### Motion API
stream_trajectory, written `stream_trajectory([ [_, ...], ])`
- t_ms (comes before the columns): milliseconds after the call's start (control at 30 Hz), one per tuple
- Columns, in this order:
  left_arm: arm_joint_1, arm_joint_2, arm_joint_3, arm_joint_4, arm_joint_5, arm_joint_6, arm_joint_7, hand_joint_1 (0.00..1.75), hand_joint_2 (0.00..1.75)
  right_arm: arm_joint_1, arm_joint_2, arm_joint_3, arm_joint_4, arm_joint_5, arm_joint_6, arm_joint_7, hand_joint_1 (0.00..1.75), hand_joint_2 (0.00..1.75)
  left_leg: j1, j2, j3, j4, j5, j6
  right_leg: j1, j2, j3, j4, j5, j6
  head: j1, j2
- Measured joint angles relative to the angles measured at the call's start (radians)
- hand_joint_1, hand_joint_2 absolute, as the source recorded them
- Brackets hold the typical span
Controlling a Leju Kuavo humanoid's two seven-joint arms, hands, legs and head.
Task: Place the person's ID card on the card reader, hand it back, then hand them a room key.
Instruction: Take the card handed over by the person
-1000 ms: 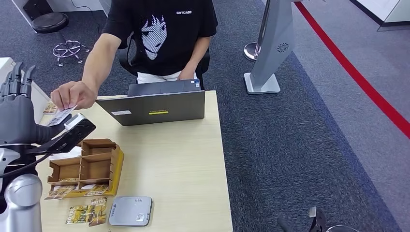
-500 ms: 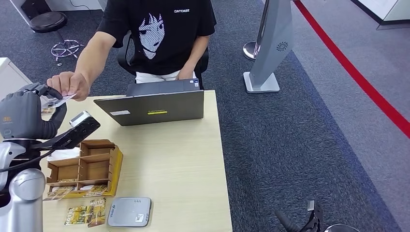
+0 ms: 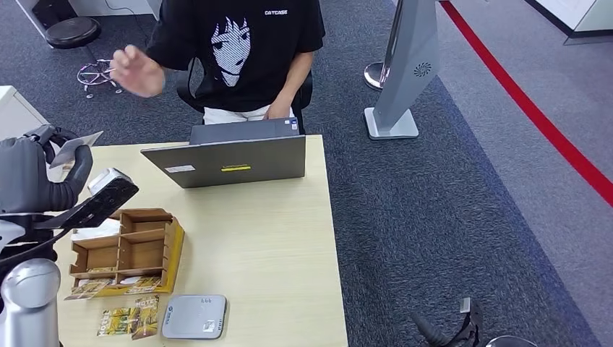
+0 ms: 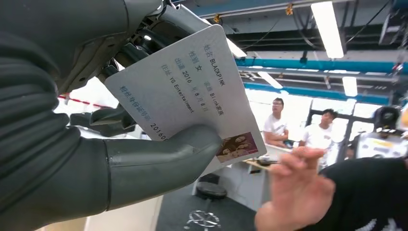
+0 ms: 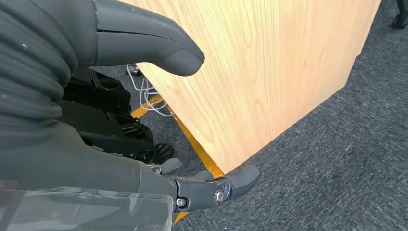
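Left hand [image 3: 36, 173] at frame left pinches ID card [image 3: 74, 148]. Right hand [image 5: 144, 144] fingers apart, holding nothing. Wooden organizer [image 3: 171, 246] lower left, cards in front slots.

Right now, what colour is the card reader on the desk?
Light grey, with a small white label; the card reader shows best in the head view.

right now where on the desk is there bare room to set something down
Free: the wide bare stretch of desk between the laptop, the cardboard organiser and the right edge. Crowded: the left side, with organiser, loose cards and card reader.
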Motion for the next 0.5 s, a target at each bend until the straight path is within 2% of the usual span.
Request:
stream_trajectory([
  [233, 0.144, 0.013, 0.014, -0.129, 0.092, 0.051, -0.099, 1.75, 1.75, 0.008, 0.004, -0.032, -0.035, 0.004, 0.017, 0.007, 0.00, 1.75, 0.000, 0.000, -0.001, 0.000, 0.000, 0.000, 0.000, 0.000, -0.001, 0.000, -0.001, 0.000, 0.000, 0.000],
  [367, 0.259, 0.013, 0.016, -0.200, 0.127, 0.081, -0.160, 1.75, 1.75, 0.016, 0.009, -0.064, -0.059, 0.016, 0.035, 0.013, 0.00, 1.75, 0.000, 0.000, 0.000, 0.000, -0.001, 0.000, 0.000, 0.000, -0.001, 0.000, -0.001, 0.000, 0.000, 0.000],
  [500, 0.332, 0.014, 0.016, -0.237, 0.129, 0.097, -0.178, 1.75, 1.75, 0.020, 0.012, -0.086, -0.075, 0.021, 0.043, 0.018, 0.00, 1.75, 0.000, 0.000, -0.001, 0.000, -0.001, 0.000, 0.000, -0.001, -0.001, 0.000, -0.001, 0.000, 0.000, 0.000],
])
